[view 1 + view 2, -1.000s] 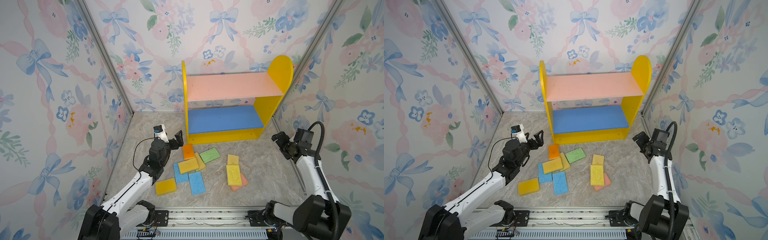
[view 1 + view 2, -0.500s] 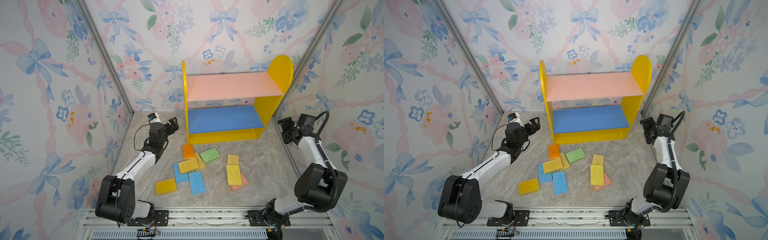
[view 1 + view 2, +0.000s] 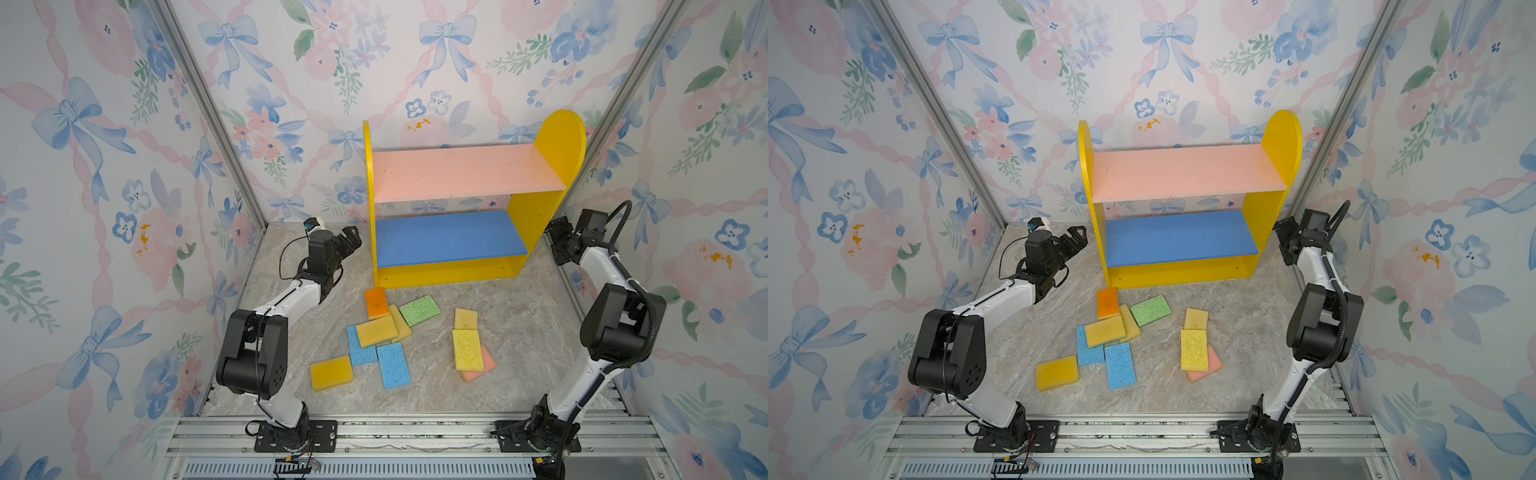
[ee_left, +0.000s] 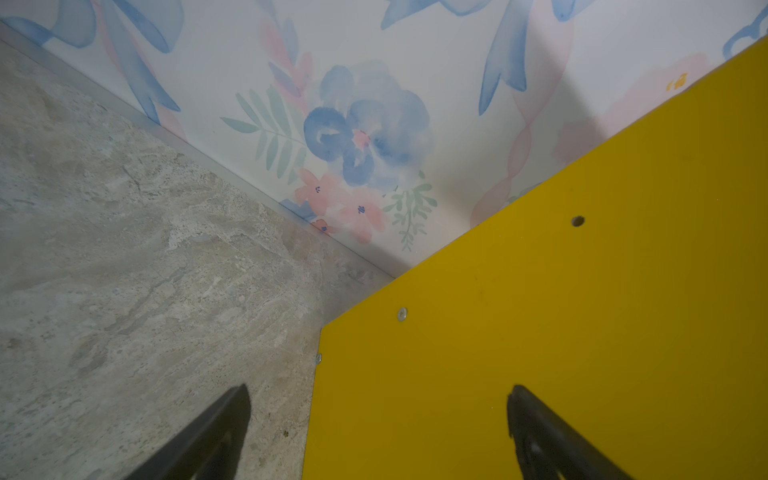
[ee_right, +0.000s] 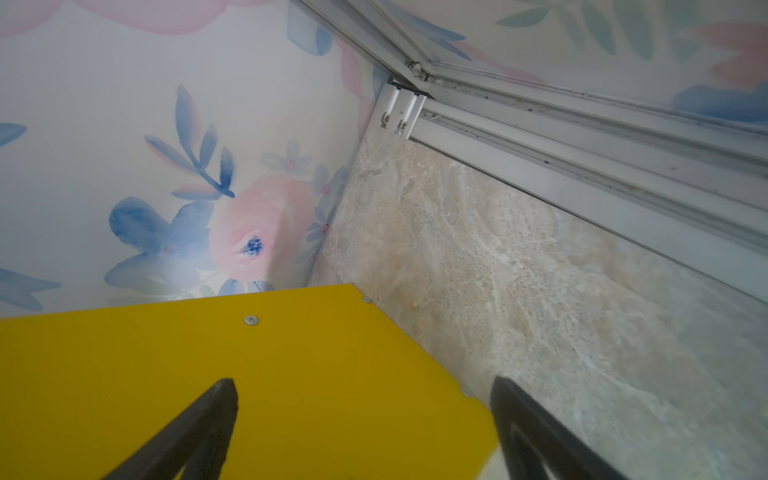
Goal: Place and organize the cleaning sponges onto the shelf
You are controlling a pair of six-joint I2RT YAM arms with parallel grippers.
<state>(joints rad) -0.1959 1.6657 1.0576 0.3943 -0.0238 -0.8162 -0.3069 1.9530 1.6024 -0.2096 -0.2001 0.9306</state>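
The left gripper (image 3: 351,242) and right gripper (image 3: 555,242) gape wide and empty, the shelf (image 3: 553,137) just beside and between them, the cleaning sponges (image 3: 376,331) scattered well behind both.

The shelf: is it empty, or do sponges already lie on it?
Empty. The shelf has a bare pink upper board and a bare blue lower board; the sponges lie on the table before it.

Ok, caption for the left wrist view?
Open left tool facing the yellow side of the shelf, stone floor and flowered wall beyond.
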